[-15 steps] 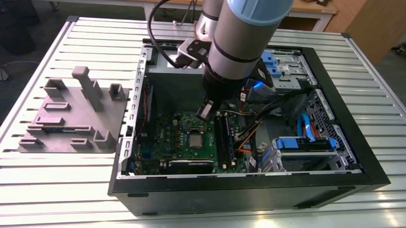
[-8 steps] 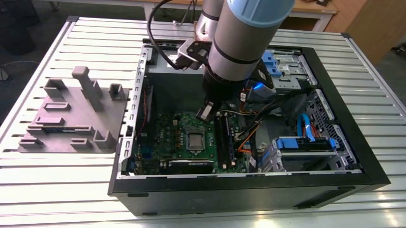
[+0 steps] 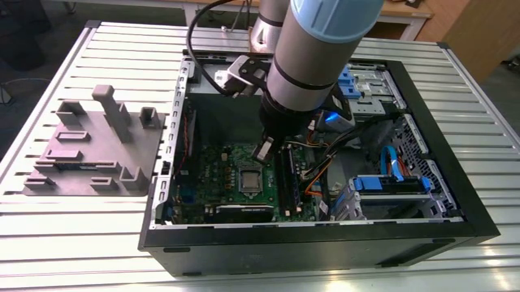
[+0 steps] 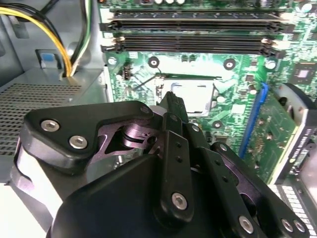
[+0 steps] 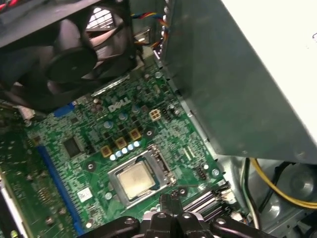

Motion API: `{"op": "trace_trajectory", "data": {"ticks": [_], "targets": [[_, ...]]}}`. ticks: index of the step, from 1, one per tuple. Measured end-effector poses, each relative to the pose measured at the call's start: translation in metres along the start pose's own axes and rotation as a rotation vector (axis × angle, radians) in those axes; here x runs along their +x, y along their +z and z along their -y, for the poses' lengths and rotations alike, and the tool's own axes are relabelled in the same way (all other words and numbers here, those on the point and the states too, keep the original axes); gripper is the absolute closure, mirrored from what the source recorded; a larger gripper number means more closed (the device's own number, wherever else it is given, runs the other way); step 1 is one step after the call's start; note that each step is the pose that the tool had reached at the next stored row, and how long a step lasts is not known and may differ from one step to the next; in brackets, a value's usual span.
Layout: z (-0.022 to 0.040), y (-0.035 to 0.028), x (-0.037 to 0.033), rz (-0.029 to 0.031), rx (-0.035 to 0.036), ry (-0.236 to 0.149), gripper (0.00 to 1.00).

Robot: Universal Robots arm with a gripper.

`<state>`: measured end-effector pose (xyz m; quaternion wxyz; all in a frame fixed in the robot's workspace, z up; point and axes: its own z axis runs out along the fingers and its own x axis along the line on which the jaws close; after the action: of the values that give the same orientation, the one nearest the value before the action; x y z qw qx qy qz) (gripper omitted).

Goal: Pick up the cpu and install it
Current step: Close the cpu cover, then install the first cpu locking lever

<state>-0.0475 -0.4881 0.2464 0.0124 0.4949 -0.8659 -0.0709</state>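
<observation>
The cpu (image 5: 136, 179) is a small silvery square lying flat in the socket on the green motherboard (image 5: 74, 124). It also shows in the second wrist view as the cpu (image 4: 195, 96), and in the exterior view as the cpu (image 3: 250, 179) in the middle of the board. My gripper (image 3: 264, 149) hangs inside the open computer case, just above the board and a little to the side of the socket. In both wrist views the black fingertips (image 4: 173, 104) (image 5: 170, 201) are pressed together with nothing between them, near the socket's edge and apart from the chip.
Long black memory slots (image 4: 198, 44) run beside the socket. A black fan (image 5: 74, 59) and a grey metal box (image 5: 237, 74) flank the board. Yellow cables (image 4: 54, 39) hang nearby. The case wall (image 3: 325, 243) encloses everything. A grey fixture plate (image 3: 89, 146) lies at the exterior view's left.
</observation>
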Motion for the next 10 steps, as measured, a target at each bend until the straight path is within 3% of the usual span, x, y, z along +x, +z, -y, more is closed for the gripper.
{"op": "trace_trajectory", "data": {"ticks": [10], "targets": [[-0.0017, 0.0004, 0.0046, -0.0022, 0.0011, -0.001, 0.9]]}}
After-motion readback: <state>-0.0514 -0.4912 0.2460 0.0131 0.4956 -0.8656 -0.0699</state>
